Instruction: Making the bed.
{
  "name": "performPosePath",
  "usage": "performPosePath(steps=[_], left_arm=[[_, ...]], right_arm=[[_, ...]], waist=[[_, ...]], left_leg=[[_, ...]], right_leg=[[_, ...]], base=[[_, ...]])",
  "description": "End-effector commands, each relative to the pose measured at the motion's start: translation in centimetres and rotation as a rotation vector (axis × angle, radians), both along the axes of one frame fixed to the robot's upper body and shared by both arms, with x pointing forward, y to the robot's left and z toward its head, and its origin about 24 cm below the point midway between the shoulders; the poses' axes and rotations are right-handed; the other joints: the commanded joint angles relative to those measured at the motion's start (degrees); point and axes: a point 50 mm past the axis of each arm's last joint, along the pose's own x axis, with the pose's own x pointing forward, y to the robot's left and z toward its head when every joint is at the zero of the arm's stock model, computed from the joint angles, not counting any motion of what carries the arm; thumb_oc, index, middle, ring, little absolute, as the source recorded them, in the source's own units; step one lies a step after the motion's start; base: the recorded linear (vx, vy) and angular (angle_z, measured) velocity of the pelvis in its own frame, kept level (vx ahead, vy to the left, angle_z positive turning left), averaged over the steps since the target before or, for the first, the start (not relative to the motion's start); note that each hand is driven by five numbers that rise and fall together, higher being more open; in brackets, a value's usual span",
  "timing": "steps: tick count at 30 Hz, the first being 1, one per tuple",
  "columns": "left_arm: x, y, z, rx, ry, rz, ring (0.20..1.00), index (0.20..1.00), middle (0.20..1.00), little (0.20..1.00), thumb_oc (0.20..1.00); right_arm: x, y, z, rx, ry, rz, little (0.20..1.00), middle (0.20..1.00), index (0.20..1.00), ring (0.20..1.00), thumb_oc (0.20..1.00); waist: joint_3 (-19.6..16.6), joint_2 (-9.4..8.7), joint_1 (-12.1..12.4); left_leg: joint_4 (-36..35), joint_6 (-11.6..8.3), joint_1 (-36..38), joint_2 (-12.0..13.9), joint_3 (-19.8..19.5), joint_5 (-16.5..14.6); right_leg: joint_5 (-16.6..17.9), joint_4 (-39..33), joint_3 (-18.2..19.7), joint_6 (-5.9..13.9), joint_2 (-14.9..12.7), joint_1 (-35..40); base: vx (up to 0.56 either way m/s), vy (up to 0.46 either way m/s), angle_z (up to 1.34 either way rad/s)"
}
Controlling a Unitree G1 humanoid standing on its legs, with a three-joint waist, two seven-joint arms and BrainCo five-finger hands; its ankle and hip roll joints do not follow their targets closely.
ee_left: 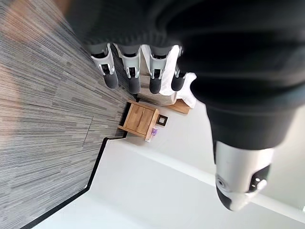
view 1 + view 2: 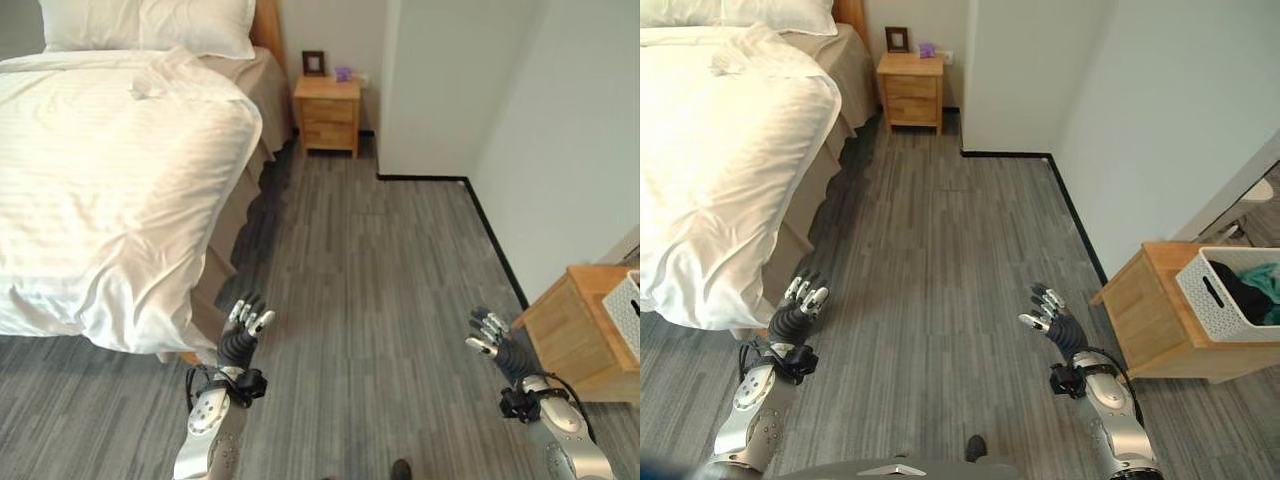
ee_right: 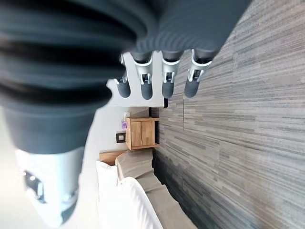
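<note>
Both eye views look down from head height toward the nightstand (image 2: 327, 114) far ahead, sharing the bed (image 2: 110, 180) left of it; each wrist view looks close along its own fingers toward that nightstand.

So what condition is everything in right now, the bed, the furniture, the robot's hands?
Duvet: spread over the bed, wrinkled, one corner hanging off the side.
Pillows: lying at the head of the bed.
Nightstand: drawers closed, small picture frame upright on top.
White basket: on the wooden stand, clothes inside.
Left hand: open, holding nothing, over the floor.
Right hand: open, holding nothing.
</note>
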Motion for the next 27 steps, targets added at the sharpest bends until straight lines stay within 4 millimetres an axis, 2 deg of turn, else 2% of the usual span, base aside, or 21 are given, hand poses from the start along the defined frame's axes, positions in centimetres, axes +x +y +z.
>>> performPosePath(steps=[1,3,4,6,8,11,12,13,14,15,16,18,19,20,21,22,23,24,25,26,27], left_arm=[[1.1,1.8,3.0,0.052,-0.147,0.052,1.000,1.000,1.000,1.000,1.000],[1.2,2.3,3.3,0.059,-0.160,0.079,1.000,1.000,1.000,1.000,1.000],[1.3,2.5,3.5,0.067,-0.165,0.091,1.000,1.000,1.000,1.000,1.000],[1.3,2.9,3.7,0.085,-0.167,0.106,1.000,1.000,1.000,1.000,1.000],[1.2,2.9,3.7,0.097,-0.163,0.096,1.000,1.000,1.000,1.000,1.000],[1.2,2.7,3.8,0.093,-0.172,0.081,1.000,1.000,1.000,1.000,1.000],[1.3,2.5,3.9,0.081,-0.181,0.061,1.000,1.000,1.000,1.000,1.000],[1.5,2.4,4.0,0.080,-0.186,0.052,1.000,1.000,1.000,1.000,1.000],[1.7,2.4,4.0,0.087,-0.189,0.050,1.000,1.000,1.000,1.000,1.000],[1.7,2.3,4.0,0.086,-0.189,0.050,1.000,1.000,1.000,1.000,1.000],[2.0,2.1,4.0,0.094,-0.189,0.038,1.000,1.000,1.000,1.000,1.000],[2.1,1.8,4.0,0.089,-0.193,0.023,1.000,1.000,1.000,1.000,1.000],[2.1,1.4,3.9,0.076,-0.197,0.013,1.000,1.000,1.000,1.000,1.000],[2.1,1.4,3.9,0.075,-0.197,0.013,1.000,1.000,1.000,1.000,1.000],[2.2,0.8,3.7,0.063,-0.190,-0.012,1.000,1.000,1.000,1.000,1.000],[2.3,0.5,3.6,0.053,-0.188,-0.018,1.000,1.000,1.000,1.000,1.000],[2.7,0.1,4.0,0.013,-0.208,-0.022,1.000,1.000,1.000,1.000,1.000],[3.0,-0.2,4.2,0.003,-0.218,-0.033,1.000,1.000,1.000,1.000,1.000],[3.0,-0.2,4.2,0.003,-0.219,-0.034,1.000,1.000,1.000,1.000,1.000],[3.3,-0.5,4.2,0.006,-0.213,-0.043,1.000,1.000,1.000,1.000,1.000],[3.5,-1.0,4.1,-0.026,-0.212,-0.055,1.000,1.000,1.000,1.000,1.000]], right_arm=[[2.2,0.2,3.0,-0.019,-0.158,0.027,1.000,1.000,1.000,1.000,1.000],[2.6,0.4,3.4,-0.019,-0.181,0.035,1.000,1.000,1.000,1.000,1.000],[2.7,0.5,3.6,-0.021,-0.189,0.038,1.000,1.000,1.000,1.000,1.000],[2.8,1.0,4.0,-0.024,-0.211,0.062,1.000,1.000,1.000,1.000,1.000],[2.4,1.1,3.6,-0.021,-0.195,0.072,1.000,1.000,1.000,1.000,1.000],[2.0,0.9,3.1,-0.012,-0.171,0.067,1.000,1.000,1.000,1.000,1.000],[1.6,0.5,2.8,-0.004,-0.153,0.048,1.000,1.000,1.000,1.000,1.000],[1.3,0.2,2.4,0.005,-0.139,0.037,1.000,1.000,1.000,1.000,1.000],[1.2,0.3,2.5,0.007,-0.140,0.040,1.000,1.000,1.000,1.000,1.000],[1.2,0.3,2.5,0.007,-0.139,0.040,1.000,1.000,1.000,1.000,1.000],[1.1,0.4,2.2,-0.005,-0.125,0.053,1.000,1.000,1.000,1.000,1.000],[0.9,0.4,2.4,-0.006,-0.126,0.072,1.000,1.000,1.000,1.000,1.000],[1.0,0.6,2.5,0.005,-0.132,0.082,1.000,1.000,1.000,1.000,1.000],[1.0,0.6,2.5,0.005,-0.132,0.082,1.000,1.000,1.000,1.000,1.000],[1.2,0.6,2.5,0.020,-0.137,0.079,1.000,1.000,1.000,1.000,1.000],[1.5,0.7,2.6,0.021,-0.141,0.093,1.000,1.000,1.000,1.000,1.000],[2.1,0.9,3.7,0.057,-0.192,0.098,1.000,1.000,1.000,1.000,1.000],[2.3,1.1,4.0,0.083,-0.213,0.104,1.000,1.000,1.000,1.000,1.000],[2.3,1.1,4.1,0.083,-0.214,0.104,1.000,1.000,1.000,1.000,1.000],[2.4,1.1,4.1,0.054,-0.210,0.118,1.000,1.000,1.000,1.000,1.000],[2.2,0.7,4.2,0.005,-0.205,0.116,1.000,1.000,1.000,1.000,1.000]], waist=[[-0.1,-0.22,1.6],[0.8,0.35,1.9],[1.4,0.62,1.8],[3.1,1.42,1.9],[3.8,2.51,1.6],[3.6,3.21,0.1],[3.6,3.03,-1.6],[3.6,2.56,-3.0],[3.4,2.45,-3.4],[3.5,2.87,-3.5],[2.9,2.71,-4.3],[2.0,2.72,-4.8],[1.6,2.73,-4.7],[1.6,2.80,-4.8],[1.0,3.82,-5.0],[0.7,3.33,-5.2],[1.9,1.43,-4.4],[3.1,0.29,-3.7],[3.1,0.17,-3.7],[4.1,-0.48,-2.7],[4.9,-1.16,-1.7]], left_leg=[[2.4,1.85,-0.2,-2.6,2.0,0.0],[3.2,2.56,-0.9,-2.7,1.9,-0.6],[3.4,2.99,-0.8,-2.8,1.7,-0.9],[3.6,3.80,0.3,-2.8,2.0,-1.8],[3.4,3.83,2.5,-2.4,2.0,-2.1],[2.6,2.91,5.6,-1.6,1.2,-2.1],[2.3,1.54,8.6,-1.4,-0.7,-2.8],[1.9,0.17,10.5,-0.9,-1.7,-3.4],[1.6,-0.37,11.5,-0.7,-1.9,-3.5],[1.5,-0.47,11.8,-0.2,-2.0,-3.6],[1.5,-1.64,14.3,0.4,-2.8,-4.2],[3.8,-2.89,15.5,1.3,-3.9,-3.0],[7.1,-3.75,14.9,2.0,-4.0,-1.5],[7.4,-3.80,14.7,2.1,-4.0,-1.7],[16.6,-7.62,13.0,3.6,-3.6,6.5],[24.3,-9.68,9.7,4.0,-2.9,12.5],[42.8,-10.54,2.0,5.9,2.0,17.8],[49.2,-9.28,-1.5,7.8,5.2,17.5],[49.4,-9.19,-1.7,7.7,5.2,17.5],[50.9,-7.58,-4.5,9.0,7.1,15.7],[49.3,-6.24,-10.6,11.8,10.2,13.5]], right_leg=[[-3.8,7.5,-1.4,2.94,-3.1,-0.5],[-4.0,15.2,-1.2,3.84,-3.2,-4.7],[-2.9,20.6,-1.0,4.53,-3.3,-7.3],[0.8,31.4,-3.7,5.46,-5.0,-12.2],[2.1,35.8,-6.9,5.68,-6.7,-15.8],[0.6,31.3,-9.1,5.07,-6.8,-18.2],[0.3,21.4,-8.4,4.66,-4.5,-19.0],[2.4,10.8,-8.1,4.90,-2.6,-19.1],[3.6,7.1,-8.5,5.22,-2.5,-20.1],[4.1,6.1,-8.9,5.18,-2.0,-19.4],[6.1,2.7,-10.3,6.19,-2.5,-21.4],[6.4,4.1,-10.7,5.53,-2.4,-20.2],[6.9,5.2,-11.2,4.57,-2.2,-19.0],[6.9,5.3,-11.3,4.55,-2.1,-19.0],[5.4,7.3,-11.9,2.63,0.0,-16.8],[3.9,7.6,-12.6,1.09,0.1,-14.6],[0.7,6.6,-12.5,-2.25,0.7,-9.0],[-1.1,6.0,-12.3,-3.75,1.0,-6.3],[-1.0,5.9,-12.3,-3.76,0.9,-6.4],[-2.8,5.4,-11.4,-4.54,1.5,-3.5],[-4.3,3.6,-10.0,-4.86,1.8,0.2]], base=[[0.02,0.118,-0.02],[0.01,0.113,-0.04],[0.04,0.152,-0.06],[0.10,0.178,-0.14],[0.27,0.132,-0.12],[0.37,0.005,0.00],[0.63,-0.111,0.39],[0.79,-0.140,0.62],[0.49,-0.090,0.64],[0.52,-0.109,0.41],[0.55,-0.127,0.15],[0.62,-0.167,0.38],[0.35,-0.114,0.54],[0.54,-0.191,0.40],[0.54,-0.213,0.56],[0.93,-0.477,0.67],[0.76,-0.515,0.59],[0.57,-0.430,0.28],[0.38,-0.290,0.02],[0.47,-0.249,-0.24],[0.48,-0.250,-0.25]])
